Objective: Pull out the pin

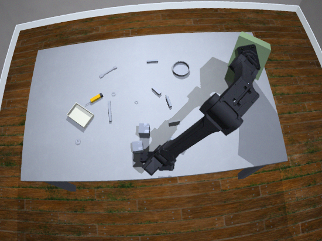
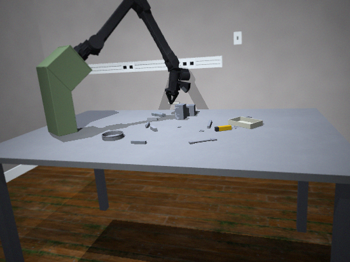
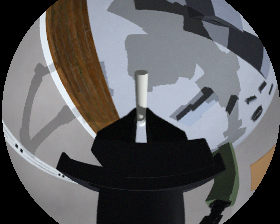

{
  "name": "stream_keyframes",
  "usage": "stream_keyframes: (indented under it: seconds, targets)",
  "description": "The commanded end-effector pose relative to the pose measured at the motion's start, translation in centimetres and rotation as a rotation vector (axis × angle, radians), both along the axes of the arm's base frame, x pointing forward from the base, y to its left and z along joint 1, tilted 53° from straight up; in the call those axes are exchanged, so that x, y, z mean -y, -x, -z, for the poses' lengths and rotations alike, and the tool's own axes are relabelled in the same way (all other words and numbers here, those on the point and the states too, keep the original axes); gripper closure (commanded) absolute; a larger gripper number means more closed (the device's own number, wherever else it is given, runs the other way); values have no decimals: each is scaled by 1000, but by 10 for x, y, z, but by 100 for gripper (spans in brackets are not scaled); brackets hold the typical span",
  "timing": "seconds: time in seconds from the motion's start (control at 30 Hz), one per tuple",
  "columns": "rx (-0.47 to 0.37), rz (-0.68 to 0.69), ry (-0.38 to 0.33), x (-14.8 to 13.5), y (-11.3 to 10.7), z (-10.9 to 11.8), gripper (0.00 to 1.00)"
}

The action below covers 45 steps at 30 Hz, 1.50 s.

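Top view, left to right on the grey table: shallow cream open-top tray near the left side, small grey ring below it nearer the front edge. Just right of the tray, a yellow-handled tool w/ black cap; further back a thin grey dumbbell-shaped rod. A slim grey bar lies lengthwise, w/ two tiny grey washers nearby.

Centre-front: two light grey cube blocks, the rear one and the front one, near each other but apart. Black parallel gripper hangs just in front of the front block, above the table near its front edge. Fingers nearly closed, pinched on a short pale cylindrical pin; in the wrist view the pin sticks out past the fingertips, free end in open air, not in any hole. Exterior view: gripper is above table level, just left of the blocks.

Further right: small grey bars, then a dark grey open ring toward the back. Far right corner: green angled pedestal carrying the black arm, which reaches diagonally to the front.
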State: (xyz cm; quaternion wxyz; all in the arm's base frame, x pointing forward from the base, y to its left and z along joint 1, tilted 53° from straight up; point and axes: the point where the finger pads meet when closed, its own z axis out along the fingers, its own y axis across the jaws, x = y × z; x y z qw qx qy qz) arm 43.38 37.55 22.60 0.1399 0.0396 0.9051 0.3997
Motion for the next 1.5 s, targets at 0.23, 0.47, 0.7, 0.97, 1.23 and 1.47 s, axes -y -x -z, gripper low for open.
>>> stream_keyframes:
  seconds: [0.23, 0.47, 0.7, 0.97, 1.23, 1.47]
  targets:
    - [14, -8, -15, -15, -6, -3, 100]
    - [13, -8, -15, -15, -7, -3, 100]
    - [8, -11, -16, -18, -9, 2, 100]
    - [7, -11, -16, -19, -10, 4, 100]
    - [6, -13, -16, -22, -12, 7, 100]
    - [6, -13, -16, -23, -13, 10, 100]
